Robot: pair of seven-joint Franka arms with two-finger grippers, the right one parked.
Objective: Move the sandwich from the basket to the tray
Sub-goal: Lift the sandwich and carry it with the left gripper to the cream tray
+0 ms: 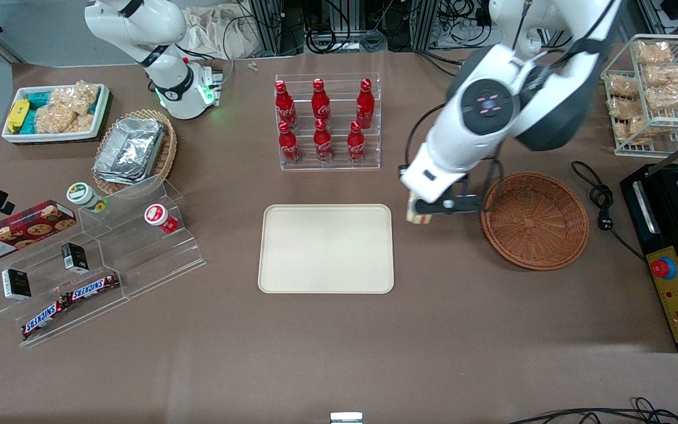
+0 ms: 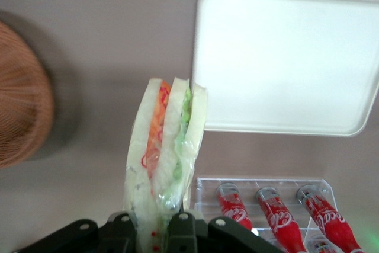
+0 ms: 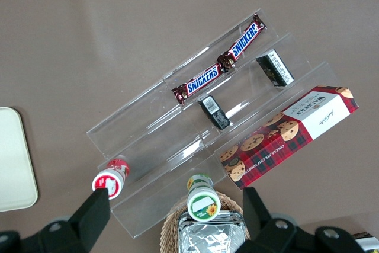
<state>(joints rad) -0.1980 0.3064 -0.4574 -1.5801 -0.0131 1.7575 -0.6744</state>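
The sandwich [image 2: 167, 146], a wrapped wedge of white bread with orange and green filling, hangs in the air with my left gripper [image 2: 154, 229] shut on its wide end. In the front view the sandwich [image 1: 419, 215] shows as a pale block under the gripper [image 1: 427, 211], between the cream tray [image 1: 326, 248] and the round brown wicker basket [image 1: 535, 219]. It is just off the tray's edge, above bare table. The basket [image 2: 21, 119] holds nothing. The tray [image 2: 284, 57] is bare.
A clear rack of red cola bottles [image 1: 326, 121] stands farther from the front camera than the tray. A black appliance [image 1: 677, 247] and a wire rack of snack bags [image 1: 654, 88] sit at the working arm's end. Clear stepped shelves with snacks [image 1: 92, 253] lie toward the parked arm's end.
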